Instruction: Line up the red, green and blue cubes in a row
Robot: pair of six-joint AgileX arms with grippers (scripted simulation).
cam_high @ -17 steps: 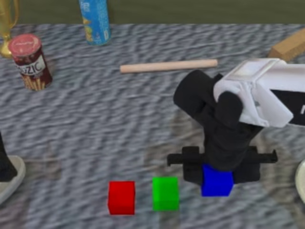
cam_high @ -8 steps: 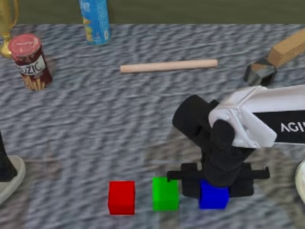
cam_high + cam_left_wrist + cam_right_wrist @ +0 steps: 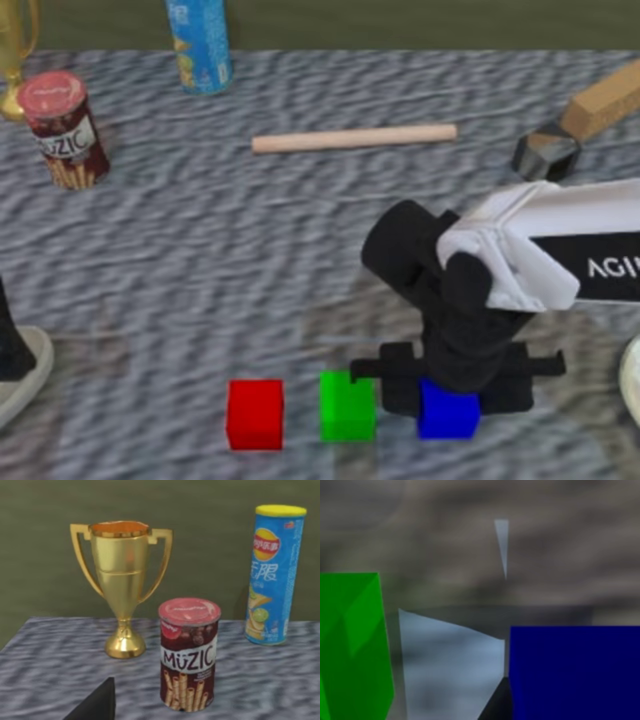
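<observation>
Near the front edge the red cube [image 3: 255,413], the green cube [image 3: 347,405] and the blue cube [image 3: 447,414] sit side by side from left to right, with small gaps between them. My right gripper [image 3: 450,388] reaches straight down over the blue cube and is shut on it, low at the table. In the right wrist view the blue cube [image 3: 575,672] fills the near corner, with the green cube [image 3: 352,645] beside it. My left arm [image 3: 10,345] is parked at the left edge.
At the back left stand a red Muzic can [image 3: 65,130], a gold trophy [image 3: 15,60] and a blue chips tube [image 3: 200,45]. A wooden rod [image 3: 353,138] lies mid-back. A dark grey faceted lump [image 3: 545,155] and a tan wooden block [image 3: 605,100] sit back right.
Over the last second my right gripper came down and forward with the blue cube, level with the green one, uncovering the grey lump. Nothing has moved in the last half second.
</observation>
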